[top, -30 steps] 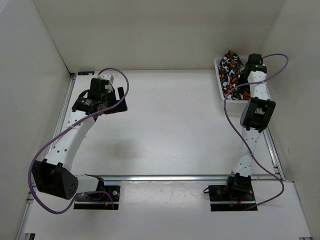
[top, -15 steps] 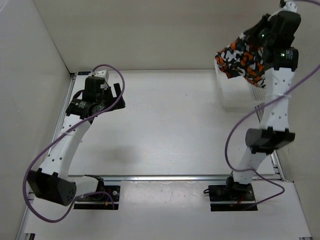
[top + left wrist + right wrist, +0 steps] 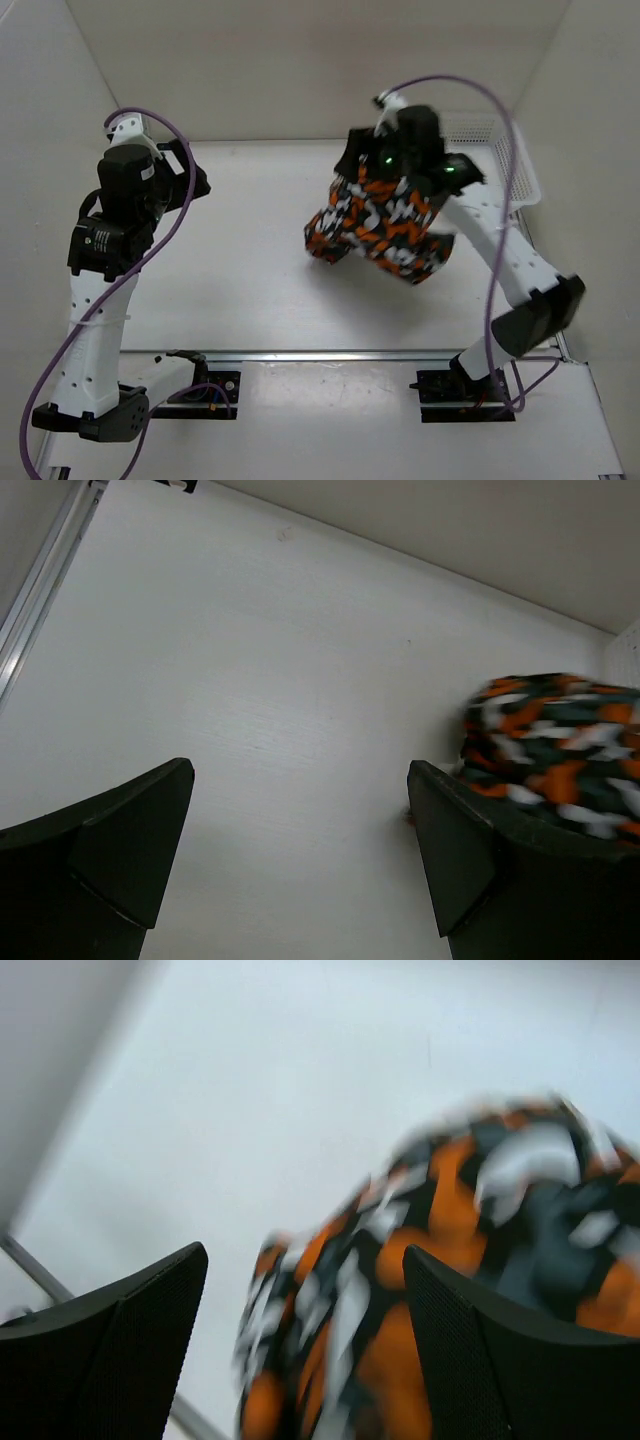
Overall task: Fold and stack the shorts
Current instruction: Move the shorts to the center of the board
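Note:
The shorts point(image 3: 380, 225), a bunched orange, black, white and grey camouflage print, are in the air over the middle of the table, just under my right gripper point(image 3: 396, 168). In the right wrist view they point(image 3: 450, 1260) are blurred beyond the right gripper point(image 3: 305, 1330), whose jaws stand wide apart and pinch nothing. My left gripper point(image 3: 190, 172) is raised over the table's left side, open and empty. In the left wrist view the shorts point(image 3: 555, 745) show past its right finger, well clear of the left gripper point(image 3: 300, 850).
A white mesh basket point(image 3: 520, 170) stands at the back right corner, behind the right arm. White walls close in the table on the left, back and right. Both arm bases sit on the rail at the near edge.
The right arm lifted the shorts out of the basket, swung them left over the table's middle and opened its jaws. The left arm rose and drew back to the left.

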